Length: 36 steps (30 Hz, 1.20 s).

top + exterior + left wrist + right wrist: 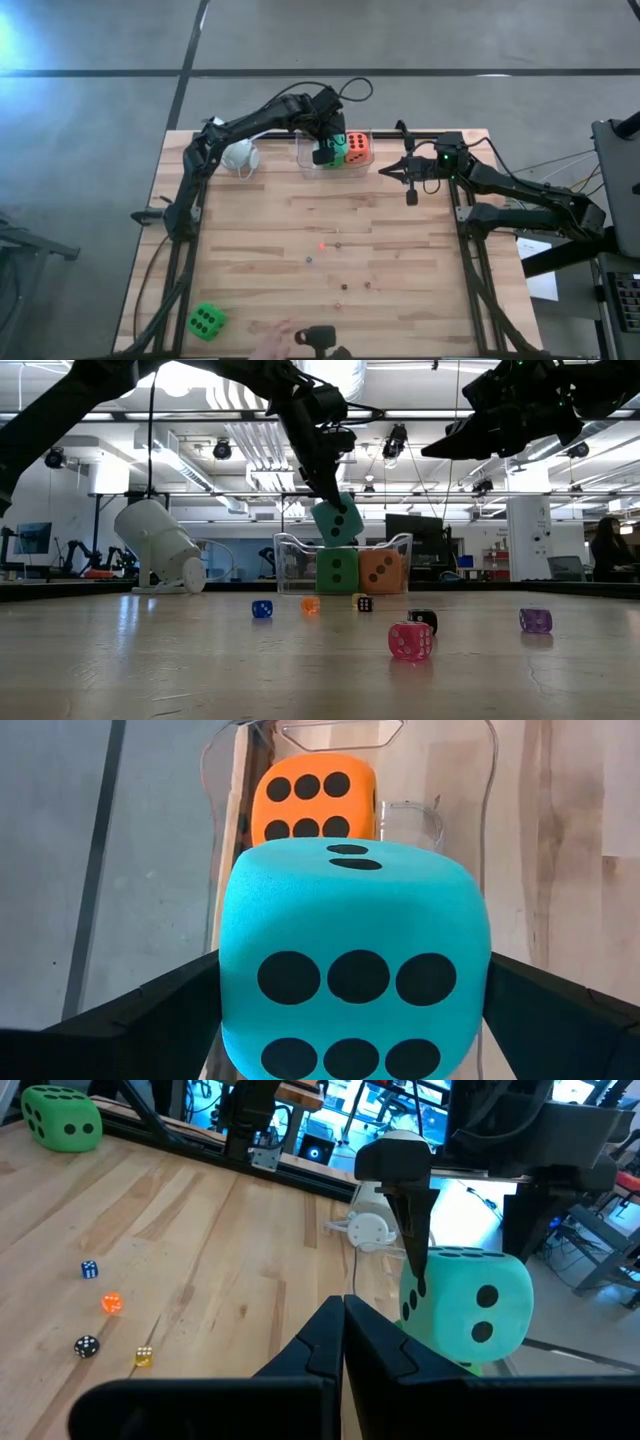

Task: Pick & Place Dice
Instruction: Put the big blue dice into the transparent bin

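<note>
Your left gripper (335, 500) gripped the teal die (337, 521), hung above the clear bin (285, 565) so it could drop beside the green die (337, 571) and orange die (381, 571). Your right gripper (343, 1315), pinched empty, waited clear alongside.

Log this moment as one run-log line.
left gripper: holding teal foam die above clear plastic bin | right gripper: shut, empty, beside bin | green foam die: near table corner
</note>
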Tool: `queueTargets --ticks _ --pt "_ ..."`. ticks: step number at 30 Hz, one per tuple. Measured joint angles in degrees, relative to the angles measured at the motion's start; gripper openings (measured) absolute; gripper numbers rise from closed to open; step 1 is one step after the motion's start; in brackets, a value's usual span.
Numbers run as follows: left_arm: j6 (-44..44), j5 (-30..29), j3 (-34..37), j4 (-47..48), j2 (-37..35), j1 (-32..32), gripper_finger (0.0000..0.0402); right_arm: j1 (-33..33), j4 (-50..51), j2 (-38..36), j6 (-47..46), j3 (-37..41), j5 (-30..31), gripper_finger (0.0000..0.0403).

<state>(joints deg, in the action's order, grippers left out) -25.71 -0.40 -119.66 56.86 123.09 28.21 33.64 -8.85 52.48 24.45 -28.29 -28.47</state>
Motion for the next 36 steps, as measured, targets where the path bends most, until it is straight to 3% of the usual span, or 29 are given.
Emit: queueTargets --ticks 27,36 --pt "-3.6 0.0 0.0 0.1 0.0 1.1 0.0400 0.0 0.0 0.0 0.0 0.0 0.0 0.0008" --pt "0.4 0.0 0.0 0.2 0.0 1.2 0.0400 0.0 0.0 0.0 0.0 0.0 0.0 0.0008"
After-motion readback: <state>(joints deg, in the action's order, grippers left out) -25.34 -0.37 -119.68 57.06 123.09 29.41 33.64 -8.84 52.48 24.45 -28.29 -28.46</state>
